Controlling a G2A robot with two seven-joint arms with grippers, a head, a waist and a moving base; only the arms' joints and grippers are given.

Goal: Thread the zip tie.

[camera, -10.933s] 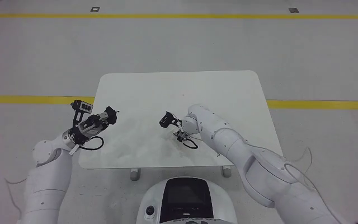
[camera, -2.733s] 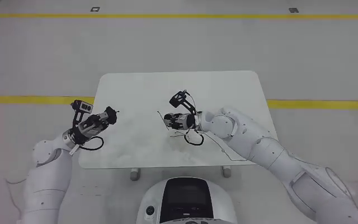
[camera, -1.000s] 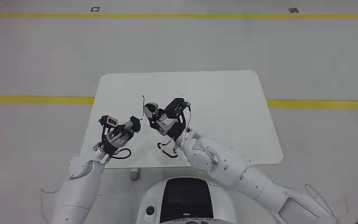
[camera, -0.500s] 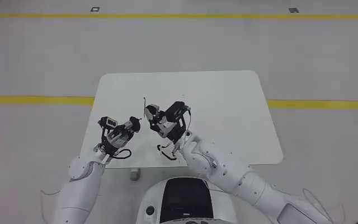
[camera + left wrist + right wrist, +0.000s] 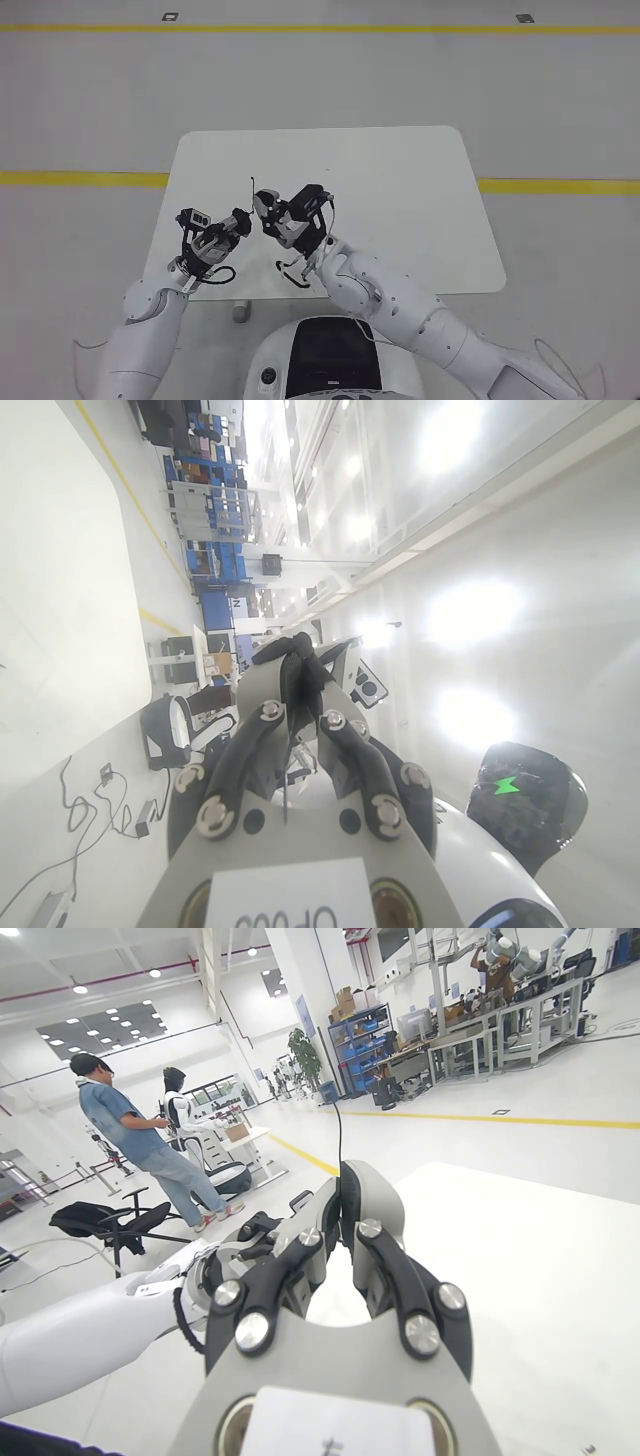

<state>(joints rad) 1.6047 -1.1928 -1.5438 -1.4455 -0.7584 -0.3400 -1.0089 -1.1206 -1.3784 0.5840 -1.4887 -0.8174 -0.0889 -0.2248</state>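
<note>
While right gripper (image 5: 342,1188) clamps zip tie (image 5: 339,1133), free end toward 12 o'clock, left gripper (image 5: 242,218) clenched just beside at 8 o'clock; threading apparently not started.

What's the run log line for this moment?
right gripper: shut on zip tie, strip sticking out beyond it | left gripper: shut, close beside right gripper | both above table
</note>
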